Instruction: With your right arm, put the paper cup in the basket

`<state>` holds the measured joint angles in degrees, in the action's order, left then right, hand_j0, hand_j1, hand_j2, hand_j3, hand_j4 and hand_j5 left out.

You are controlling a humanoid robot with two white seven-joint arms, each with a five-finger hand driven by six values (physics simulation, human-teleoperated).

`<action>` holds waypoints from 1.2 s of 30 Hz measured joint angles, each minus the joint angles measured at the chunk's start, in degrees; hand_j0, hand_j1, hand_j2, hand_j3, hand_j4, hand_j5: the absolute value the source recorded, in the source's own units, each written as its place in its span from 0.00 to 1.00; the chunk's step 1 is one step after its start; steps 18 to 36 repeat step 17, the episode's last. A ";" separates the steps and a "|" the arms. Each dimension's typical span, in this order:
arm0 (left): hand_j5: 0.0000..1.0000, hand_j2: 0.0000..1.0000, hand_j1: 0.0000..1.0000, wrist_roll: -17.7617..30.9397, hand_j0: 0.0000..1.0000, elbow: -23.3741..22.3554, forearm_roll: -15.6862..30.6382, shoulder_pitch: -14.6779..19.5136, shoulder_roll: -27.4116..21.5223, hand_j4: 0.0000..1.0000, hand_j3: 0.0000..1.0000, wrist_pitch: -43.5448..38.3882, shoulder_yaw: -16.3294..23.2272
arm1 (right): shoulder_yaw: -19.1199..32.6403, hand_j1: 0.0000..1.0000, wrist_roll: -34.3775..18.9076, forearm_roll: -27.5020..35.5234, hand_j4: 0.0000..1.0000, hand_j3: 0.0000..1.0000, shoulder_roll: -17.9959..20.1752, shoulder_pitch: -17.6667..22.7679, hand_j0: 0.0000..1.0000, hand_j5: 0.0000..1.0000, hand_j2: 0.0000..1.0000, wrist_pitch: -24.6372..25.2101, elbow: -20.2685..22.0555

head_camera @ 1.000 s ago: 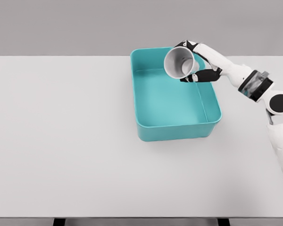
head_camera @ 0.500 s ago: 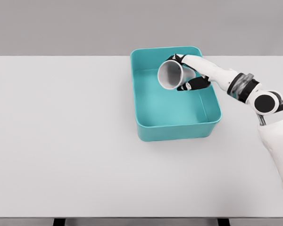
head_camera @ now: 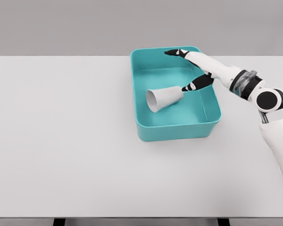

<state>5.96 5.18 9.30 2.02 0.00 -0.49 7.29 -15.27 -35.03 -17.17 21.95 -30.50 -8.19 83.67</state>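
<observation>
My right hand (head_camera: 188, 70) is over the far right part of the basket (head_camera: 175, 133), fingers spread wide and holding nothing: one dark fingertip reaches toward the basket's far rim, another points down at the cup's base end. I cannot tell whether that lower fingertip touches the cup or sits just beside it. My left arm is not in view.

Paper cup (head_camera: 163, 99): lying on its side inside the basket, roughly mid-floor, mouth toward the basket's left wall and tilted slightly toward me, narrow base toward my hand. It looks to be resting on the basket floor, though it may not have settled.

Basket: teal, rectangular, standing near the table's (head_camera: 61, 141) far edge, right of centre.

Handling notes (judgement):
- Cup is thin-walled, white and very light. It should crush or go oval under a firm squeeze, so the grip should be light.
- On its side, the tapered form will tend to roll in an arc about the narrow end; a stray nudge from my fingers could send it against a wall.
- If a regrasp were needed, I would take it around the mid-body from above, thumb opposing fingers, not by the soft rim.
- As it lies, the cup is within the walls, so the placement looks done.
</observation>
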 measured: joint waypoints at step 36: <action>1.00 1.00 1.00 0.00 1.00 0.00 0.00 0.00 0.00 1.00 1.00 0.00 -0.02 | 14.27 1.00 0.01 30.41 1.00 1.00 13.89 15.03 1.00 1.00 1.00 0.30 8.46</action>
